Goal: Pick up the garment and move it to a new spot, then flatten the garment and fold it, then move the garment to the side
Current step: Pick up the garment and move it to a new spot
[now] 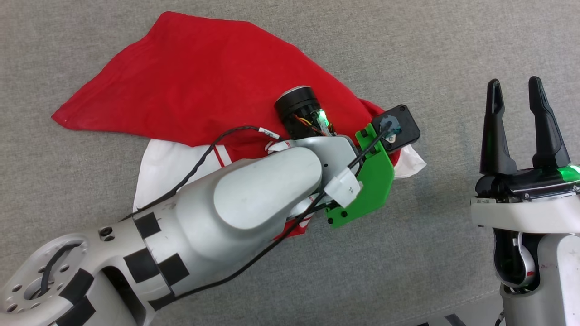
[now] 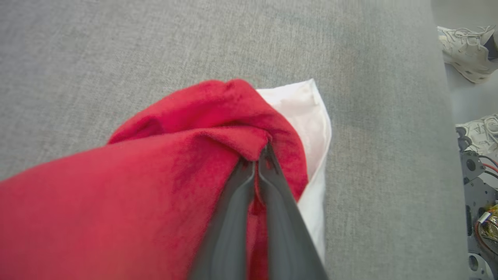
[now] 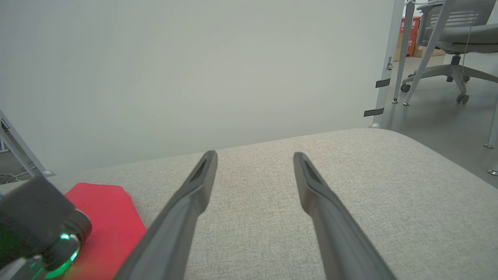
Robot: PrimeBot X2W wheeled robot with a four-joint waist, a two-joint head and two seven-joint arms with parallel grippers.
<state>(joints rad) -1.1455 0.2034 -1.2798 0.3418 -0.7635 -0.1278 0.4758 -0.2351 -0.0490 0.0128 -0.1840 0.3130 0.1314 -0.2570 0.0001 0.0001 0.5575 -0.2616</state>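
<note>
red jersey-style T-shirt with white short sleeves lies crumpled on the grey woven upholstered surface, left of centre in the head view; red body spread toward the far left; one white sleeve sticks out on the near side under the left arm; a second white patch shows at the right edge beside the wrist; strip of red-white trim visible by the forearm; letters and number not visible

left gripper: jaws clenched on a fold of the red cloth; left wrist view shows both dark fingers pressed together, red fabric bunched over and between the tips; white cloth just behind the pinch, lying on the grey surface; in the head view the pale left forearm and its green plastic bracket cover the grasp point

right gripper: jaws released, spread wide, nothing between them; lower right of the head view, well apart from the shirt, fingers over bare grey fabric; they do not touch it; right wrist view has a red cloth corner at lower left, beside a black housing with a green light

background: pale sneakers on the floor past the surface edge; grey office chair; white wall panel
</note>
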